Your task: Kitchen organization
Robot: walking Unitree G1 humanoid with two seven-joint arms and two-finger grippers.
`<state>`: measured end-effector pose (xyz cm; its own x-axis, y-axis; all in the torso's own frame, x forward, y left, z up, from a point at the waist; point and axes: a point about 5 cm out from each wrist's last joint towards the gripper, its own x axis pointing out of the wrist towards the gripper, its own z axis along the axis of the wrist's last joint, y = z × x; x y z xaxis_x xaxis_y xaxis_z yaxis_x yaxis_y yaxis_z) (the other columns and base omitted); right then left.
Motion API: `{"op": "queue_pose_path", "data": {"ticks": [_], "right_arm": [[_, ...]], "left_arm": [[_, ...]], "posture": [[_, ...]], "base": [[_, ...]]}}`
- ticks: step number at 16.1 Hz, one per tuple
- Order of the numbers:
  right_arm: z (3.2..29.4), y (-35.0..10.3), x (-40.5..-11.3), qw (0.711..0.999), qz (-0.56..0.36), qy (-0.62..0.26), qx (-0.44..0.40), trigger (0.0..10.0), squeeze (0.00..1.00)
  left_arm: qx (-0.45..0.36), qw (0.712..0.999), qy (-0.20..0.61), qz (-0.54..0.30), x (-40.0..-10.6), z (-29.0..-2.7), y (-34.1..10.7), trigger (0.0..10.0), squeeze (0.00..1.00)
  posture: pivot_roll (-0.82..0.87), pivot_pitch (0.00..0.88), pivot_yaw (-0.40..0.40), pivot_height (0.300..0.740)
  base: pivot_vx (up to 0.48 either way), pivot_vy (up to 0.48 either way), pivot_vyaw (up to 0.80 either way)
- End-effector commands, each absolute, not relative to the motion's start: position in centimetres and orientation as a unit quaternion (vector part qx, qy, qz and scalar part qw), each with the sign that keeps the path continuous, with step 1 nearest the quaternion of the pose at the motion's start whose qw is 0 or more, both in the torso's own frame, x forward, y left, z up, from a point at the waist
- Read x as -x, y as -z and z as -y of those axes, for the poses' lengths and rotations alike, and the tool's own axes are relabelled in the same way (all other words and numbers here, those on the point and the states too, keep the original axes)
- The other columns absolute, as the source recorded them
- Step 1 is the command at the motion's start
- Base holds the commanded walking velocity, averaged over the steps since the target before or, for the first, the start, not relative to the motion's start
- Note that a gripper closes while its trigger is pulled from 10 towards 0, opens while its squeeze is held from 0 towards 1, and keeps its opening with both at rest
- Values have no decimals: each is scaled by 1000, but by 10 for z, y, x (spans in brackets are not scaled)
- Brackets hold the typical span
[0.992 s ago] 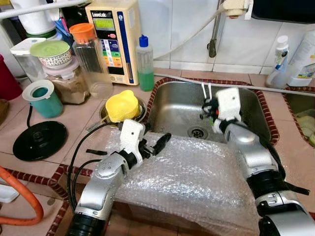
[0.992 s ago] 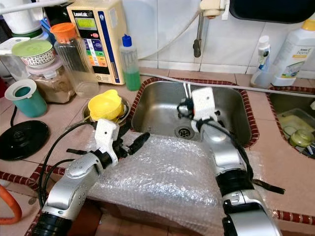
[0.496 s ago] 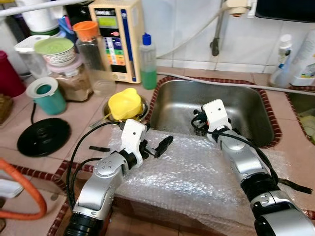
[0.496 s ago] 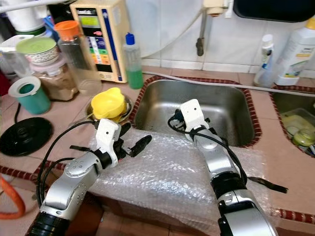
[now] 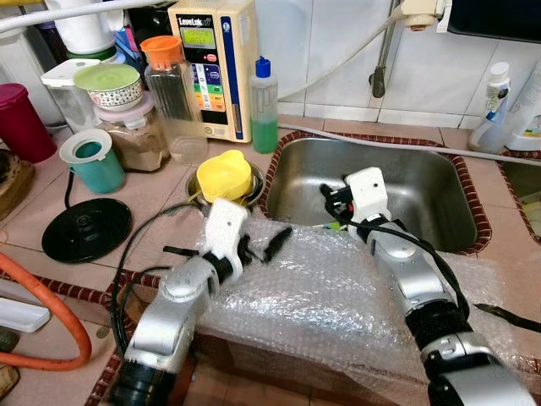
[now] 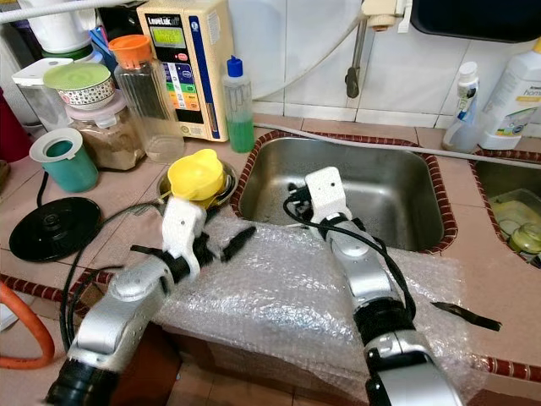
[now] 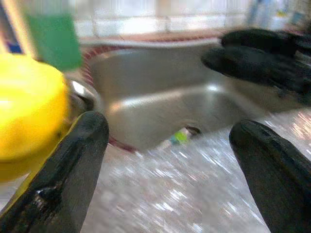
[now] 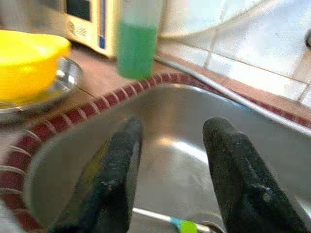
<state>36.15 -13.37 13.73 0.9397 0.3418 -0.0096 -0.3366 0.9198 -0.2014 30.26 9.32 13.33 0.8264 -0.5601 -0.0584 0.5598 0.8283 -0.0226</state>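
A sheet of bubble wrap (image 5: 338, 296) covers the counter's front edge before the steel sink (image 5: 427, 182). My left gripper (image 5: 264, 245) hovers open just above the wrap's left part, with nothing between its fingers (image 7: 73, 165). My right gripper (image 5: 328, 203) hangs open inside the sink by its front left wall, fingers (image 8: 233, 170) apart and empty. A thin white stick with a green tip (image 8: 181, 225) lies on the sink floor below it, and shows again as the green tip (image 7: 181, 137) in the left wrist view. A yellow bowl (image 5: 223, 173) rests upside down on a steel dish left of the sink.
Behind the bowl stand a green soap bottle (image 5: 265, 110), a beige appliance (image 5: 211, 59), an orange-lidded jar (image 5: 173, 93) and a teal cup (image 5: 93, 161). A black round base (image 5: 84, 230) and an orange hose (image 5: 51, 338) lie left. White bottles (image 5: 490, 110) stand back right.
My right gripper has come from the sink's middle toward its front left wall and dropped lower. The left gripper has stayed over the bubble wrap. The camera has shifted a little.
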Motion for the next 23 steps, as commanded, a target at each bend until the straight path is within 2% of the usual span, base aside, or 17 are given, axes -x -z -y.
{"op": "queue_pose_path", "data": {"ticks": [1,6,10,13,16,17,18,19,23], "right_arm": [[129,-144,-357,977,29,-189,90,10000,1000],[126,-163,-344,977,75,-182,76,10000,1000],[123,-179,-313,971,97,-210,55,10000,1000],[113,-185,-295,962,100,-249,44,10000,1000],[108,-189,-291,961,101,-254,43,10000,1000],[106,-192,-290,960,104,-255,40,10000,522],[103,-195,-287,961,105,-255,37,10000,0],[102,-197,-284,961,105,-255,34,10000,0],[98,-199,-273,962,89,-257,28,10000,0]], "left_arm": [[4,966,256,-21,-311,-104,-138,10000,1000],[9,990,141,22,-325,-134,-152,10000,1000],[34,998,37,24,-336,-165,-155,10000,1000],[52,998,18,16,-346,-169,-157,10000,1000],[70,997,22,2,-354,-166,-158,10000,1000],[71,997,23,-12,-358,-164,-158,10000,1000],[87,996,15,-23,-362,-163,-157,10000,443],[100,994,7,-36,-364,-164,-156,10000,0],[120,989,5,-85,-374,-164,-149,10000,0]], "posture": [[33,0,54,740],[22,0,59,740],[18,0,57,740],[9,0,73,740],[1,0,95,740],[-3,0,109,740],[-6,0,115,740],[-8,0,123,740],[-23,0,149,740]], "base": [[0,0,0],[0,0,0],[0,0,0],[0,0,0],[0,0,0],[0,0,0],[0,0,0],[0,0,0],[0,0,0]]}}
